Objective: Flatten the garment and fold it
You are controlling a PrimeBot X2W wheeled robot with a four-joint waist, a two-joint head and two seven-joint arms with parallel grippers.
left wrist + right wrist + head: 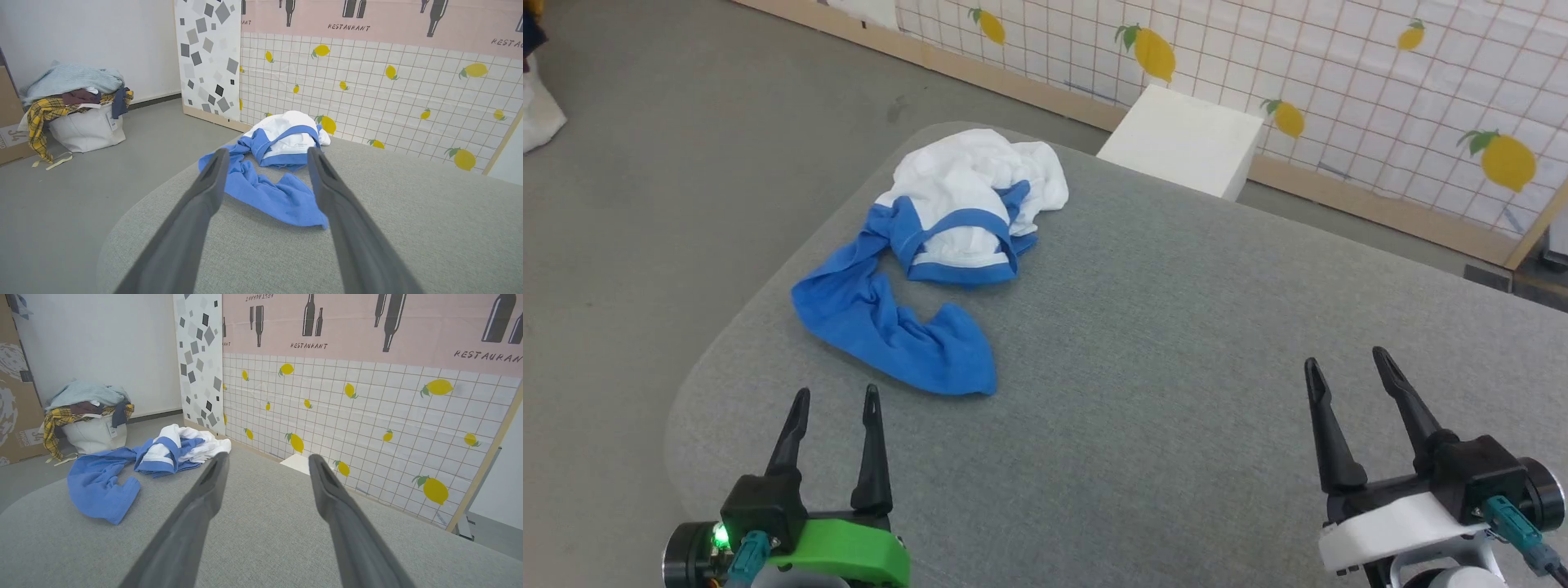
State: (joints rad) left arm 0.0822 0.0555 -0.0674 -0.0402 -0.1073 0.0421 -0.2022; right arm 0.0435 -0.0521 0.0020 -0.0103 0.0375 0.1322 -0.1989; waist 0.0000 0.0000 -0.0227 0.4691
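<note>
Head view: finds the garment (947,245) crumpled in a heap on the far left part of the grey tabletop (1176,367), close to the rounded left edge. Shows the white body bunched at the far end, the blue collar trim looped on top, and blue sleeve cloth trailing toward the near side and curling back on itself.

Places the left hand (837,392) at the lower left, over the near part of the tabletop, its 2 dark fingers spread wide, gripping nothing and touching nothing, near the sleeve's end but apart from it. Places the right hand (1344,357) at the lower right, well apart from the garment, likewise spread wide and empty, over bare grey cloth.

Left wrist view: looks along the 2 parted fingers straight at the heap, the blue sleeve end lying clear of both tips.

Right wrist view: frames bare tabletop between the parted fingers, the garment off to the left.

Beyond the tabletop: a white box (1180,139) against a lemon-print wall panel (1339,73), and a laundry bag (81,126) heaped with clothes on the floor.
</note>
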